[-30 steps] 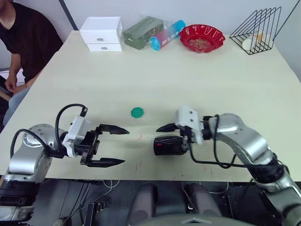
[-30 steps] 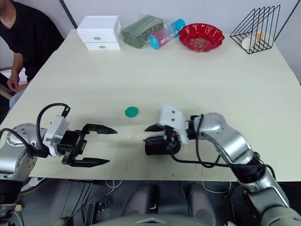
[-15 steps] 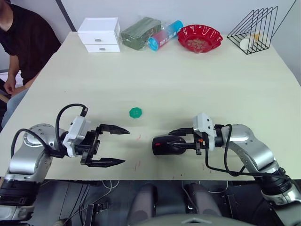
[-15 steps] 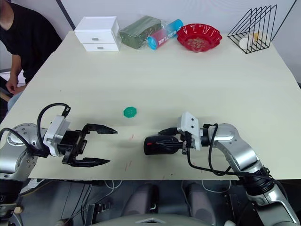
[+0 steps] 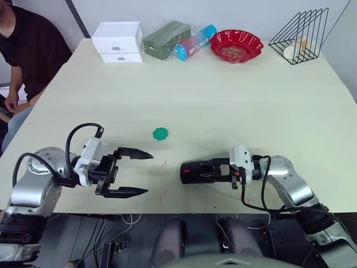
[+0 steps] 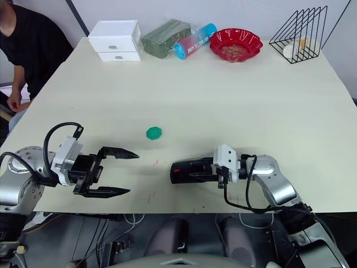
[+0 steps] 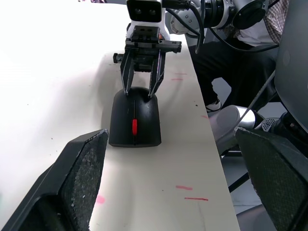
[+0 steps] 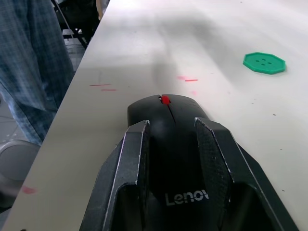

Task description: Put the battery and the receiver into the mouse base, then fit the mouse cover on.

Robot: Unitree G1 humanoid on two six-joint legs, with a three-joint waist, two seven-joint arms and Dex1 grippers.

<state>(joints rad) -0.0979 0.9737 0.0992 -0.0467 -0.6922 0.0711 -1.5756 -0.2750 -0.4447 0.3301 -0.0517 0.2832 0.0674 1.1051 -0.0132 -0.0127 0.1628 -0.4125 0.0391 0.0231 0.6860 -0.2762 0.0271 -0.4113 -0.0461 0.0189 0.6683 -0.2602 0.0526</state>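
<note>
The mouse (image 5: 192, 171) lies near the table's front edge. Its glossy black mouse cover (image 8: 166, 120) sits on the mouse base, and the red scroll wheel (image 7: 134, 126) shows at the front. My right gripper (image 5: 205, 170) lies low and level behind it. Its two fingers (image 8: 137, 154) rest on top of the mouse's rear. To the left, about a hand's width from the mouse, my left gripper (image 5: 149, 173) stands wide open with nothing between its fingers (image 7: 82, 178). The battery and the receiver are out of view.
A green disc (image 5: 160, 133) lies on the table behind the mouse. Along the far edge stand a white drawer box (image 5: 119, 41), a green pack (image 5: 167, 38), a blue tube (image 5: 196, 42), a red bowl (image 5: 236, 44) and a wire rack (image 5: 304, 36). A person (image 5: 22, 50) sits at the far left.
My right arm dropped and drew back to the right. Its gripper turned level and its fingers came down on the mouse's rear. The mouse and left gripper stayed put.
</note>
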